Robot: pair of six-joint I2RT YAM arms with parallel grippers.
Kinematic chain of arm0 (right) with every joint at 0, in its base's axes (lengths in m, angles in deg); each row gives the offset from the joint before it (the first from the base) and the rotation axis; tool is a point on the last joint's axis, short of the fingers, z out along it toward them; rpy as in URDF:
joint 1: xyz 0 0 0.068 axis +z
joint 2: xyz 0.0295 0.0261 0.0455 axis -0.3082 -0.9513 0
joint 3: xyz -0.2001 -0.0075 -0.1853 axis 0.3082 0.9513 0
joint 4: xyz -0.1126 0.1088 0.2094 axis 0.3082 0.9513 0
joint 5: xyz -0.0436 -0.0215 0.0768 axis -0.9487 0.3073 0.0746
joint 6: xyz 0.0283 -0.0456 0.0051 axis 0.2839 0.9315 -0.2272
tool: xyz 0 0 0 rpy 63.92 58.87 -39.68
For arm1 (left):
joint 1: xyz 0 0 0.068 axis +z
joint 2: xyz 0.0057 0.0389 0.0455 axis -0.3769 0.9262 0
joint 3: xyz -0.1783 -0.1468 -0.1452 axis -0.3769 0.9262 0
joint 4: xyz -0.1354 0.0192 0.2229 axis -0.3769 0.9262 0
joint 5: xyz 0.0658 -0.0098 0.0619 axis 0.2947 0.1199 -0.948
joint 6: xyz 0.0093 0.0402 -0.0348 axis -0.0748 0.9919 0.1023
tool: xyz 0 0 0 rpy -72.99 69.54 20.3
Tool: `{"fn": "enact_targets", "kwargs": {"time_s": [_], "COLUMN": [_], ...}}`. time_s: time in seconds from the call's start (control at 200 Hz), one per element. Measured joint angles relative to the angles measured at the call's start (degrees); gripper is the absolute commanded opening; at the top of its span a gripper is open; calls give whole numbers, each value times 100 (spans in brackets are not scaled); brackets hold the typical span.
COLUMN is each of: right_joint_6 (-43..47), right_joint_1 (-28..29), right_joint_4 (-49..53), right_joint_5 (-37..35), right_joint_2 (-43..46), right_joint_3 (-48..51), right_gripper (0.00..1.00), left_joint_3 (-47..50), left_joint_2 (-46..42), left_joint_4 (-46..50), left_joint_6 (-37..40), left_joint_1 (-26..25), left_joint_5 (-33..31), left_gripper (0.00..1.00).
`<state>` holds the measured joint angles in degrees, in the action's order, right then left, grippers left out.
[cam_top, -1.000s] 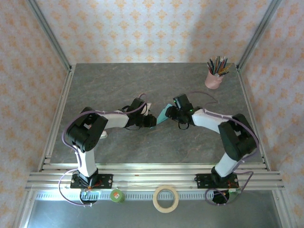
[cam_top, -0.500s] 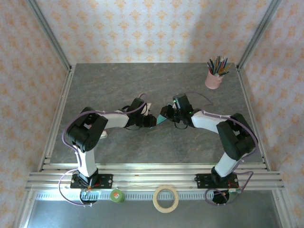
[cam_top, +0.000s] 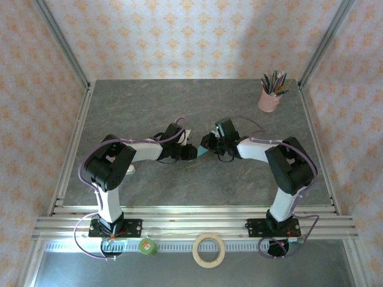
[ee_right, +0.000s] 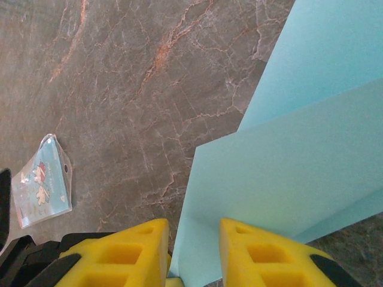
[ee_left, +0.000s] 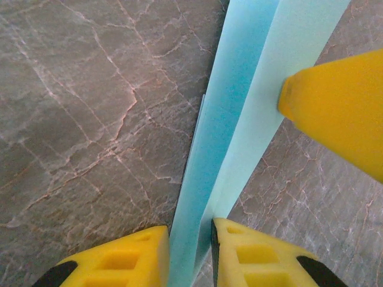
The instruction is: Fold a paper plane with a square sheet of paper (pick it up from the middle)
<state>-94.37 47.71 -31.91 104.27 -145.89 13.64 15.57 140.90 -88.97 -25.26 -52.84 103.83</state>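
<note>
The square sheet of paper (ee_left: 239,119) is light turquoise and folded into layers. It hangs above the grey table between my two grippers, near the table's middle (cam_top: 202,151). In the left wrist view it runs edge-on up from my left gripper (ee_left: 190,230), whose yellow fingers stand part open around its lower end. My right gripper (ee_right: 193,230) is part open around a corner of the sheet (ee_right: 287,155), with the broad face of the paper spreading up and right. One of its yellow fingers (ee_left: 341,107) presses the paper's right side. Seen from the top, the left gripper (cam_top: 192,152) and right gripper (cam_top: 205,145) almost meet.
A small pale blue card (ee_right: 42,182) with a printed picture lies on the table left of the right gripper. A pink cup of pencils (cam_top: 269,98) stands at the back right. A tape roll (cam_top: 209,250) and a green object (cam_top: 146,246) sit on the front rail.
My right gripper has slid left toward the left gripper and its jaws have narrowed around the paper. The left arm has stayed still, its gripper around the sheet.
</note>
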Motion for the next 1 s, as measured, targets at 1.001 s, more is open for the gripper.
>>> {"fn": "enact_targets", "kwargs": {"time_s": [1.001], "right_joint_6": [92], "right_joint_1": [0], "right_joint_4": [109], "right_joint_5": [-136], "right_joint_2": [-361], "right_joint_3": [-223], "right_gripper": [28], "left_joint_3": [-24], "left_joint_2": [46], "left_joint_4": [39], "left_joint_6": [39], "left_joint_1": [44], "left_joint_5": [57], "left_gripper": [20]}}
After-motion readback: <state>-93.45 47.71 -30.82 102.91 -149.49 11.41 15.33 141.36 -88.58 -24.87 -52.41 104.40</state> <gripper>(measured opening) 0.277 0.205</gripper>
